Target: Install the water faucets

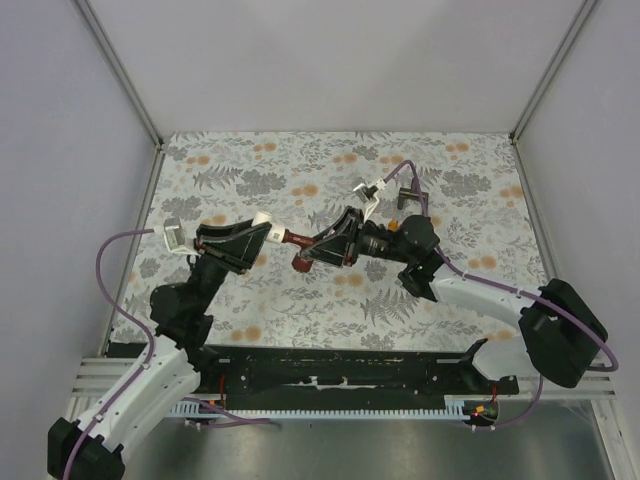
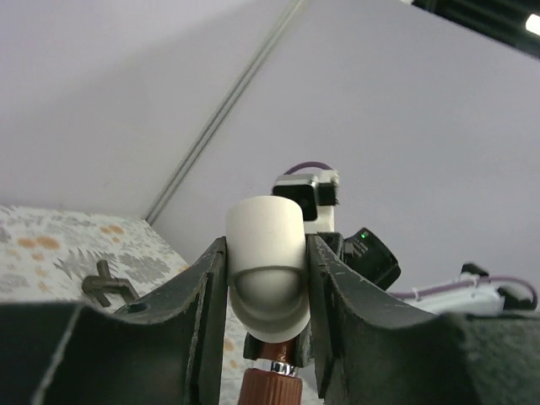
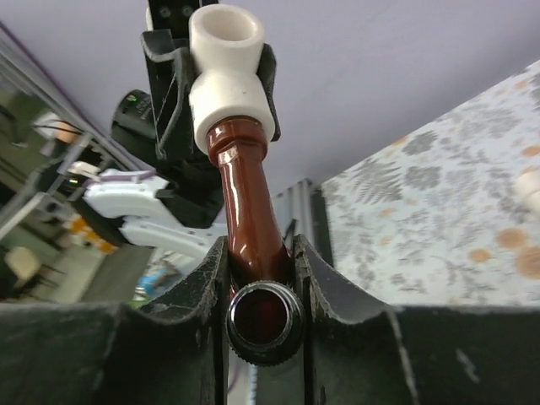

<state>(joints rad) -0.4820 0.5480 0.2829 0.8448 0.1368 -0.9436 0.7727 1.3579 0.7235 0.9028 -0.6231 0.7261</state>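
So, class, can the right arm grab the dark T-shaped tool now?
Probably not: the right claw is shut on the reddish-brown faucet, joined to the white elbow fitting in the left claw.

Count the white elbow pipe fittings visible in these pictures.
1. One white elbow fitting is clamped in the left gripper, joined to the reddish-brown faucet. Arms may hide others.

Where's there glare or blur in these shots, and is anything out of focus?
Top external view: even soft light, faint shadows, sharp. Right wrist view: a glare streak runs down the glossy reddish-brown plastic faucet; the background at left is blurred. Left wrist view: the white elbow pipe fitting looks slightly soft; a bright light blows out the top-right corner.
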